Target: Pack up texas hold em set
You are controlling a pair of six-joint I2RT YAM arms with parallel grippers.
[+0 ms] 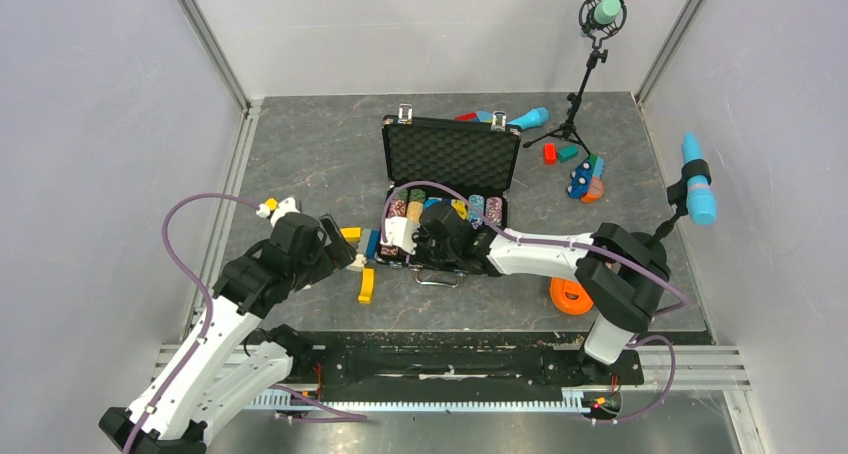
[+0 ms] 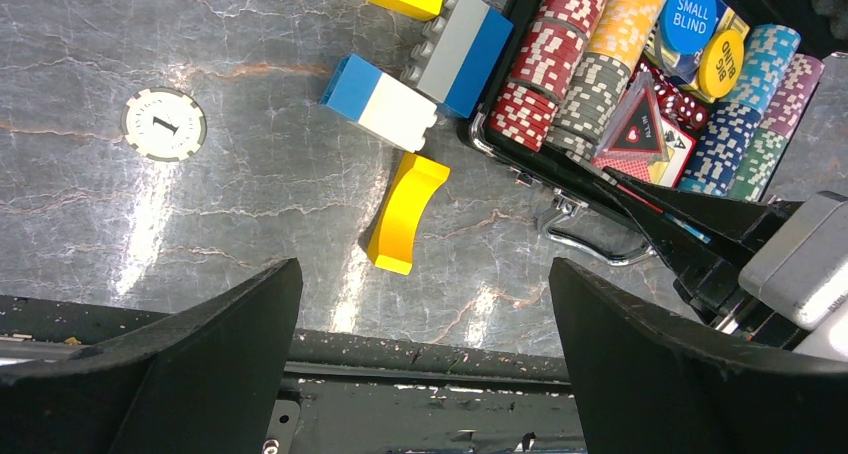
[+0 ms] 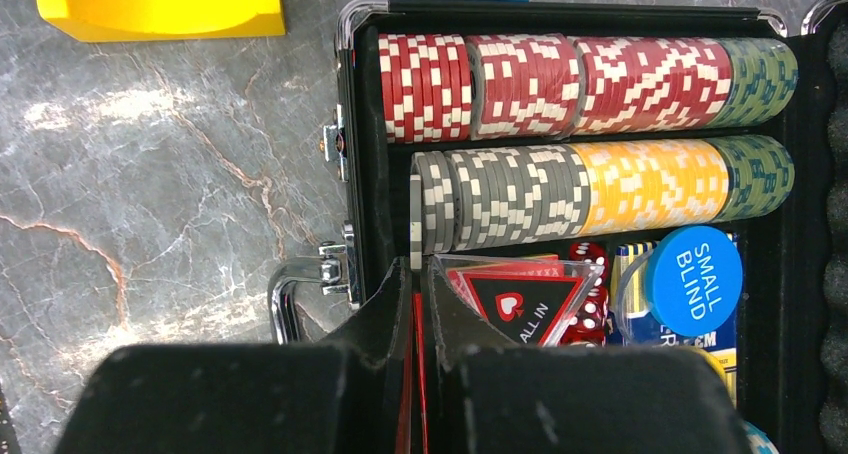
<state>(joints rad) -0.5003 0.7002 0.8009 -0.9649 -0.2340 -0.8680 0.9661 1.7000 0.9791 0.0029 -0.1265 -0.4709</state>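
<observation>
Your table [image 1: 300, 159] has its widest bare stretch to the left of the case [image 1: 452, 154], which lies open at the middle with its lid upright on the far side. Behind and to the right of the case the room is tighter.

Your right gripper [image 3: 417, 274] hangs over the case's near edge, just beside the handle [image 3: 300, 284]. Its fingers are pressed almost together on something thin seen edge-on; you cannot tell what it is. The tips sit at the grey end of the chip rows [image 3: 560, 74] inside the case.

Your left gripper [image 2: 422, 274] hovers off the case's near-left corner, fingers spread wide and empty.

A curved yellow block [image 2: 405, 214] lies near that corner, and a blue-and-white block [image 2: 380, 101] lies just beside the case's left wall.

Inside the case a blue "small blind" button [image 3: 693, 279] rests near the rows.

One loose white chip [image 2: 164, 124] lies well left of the case, with bare table all round it.
</observation>
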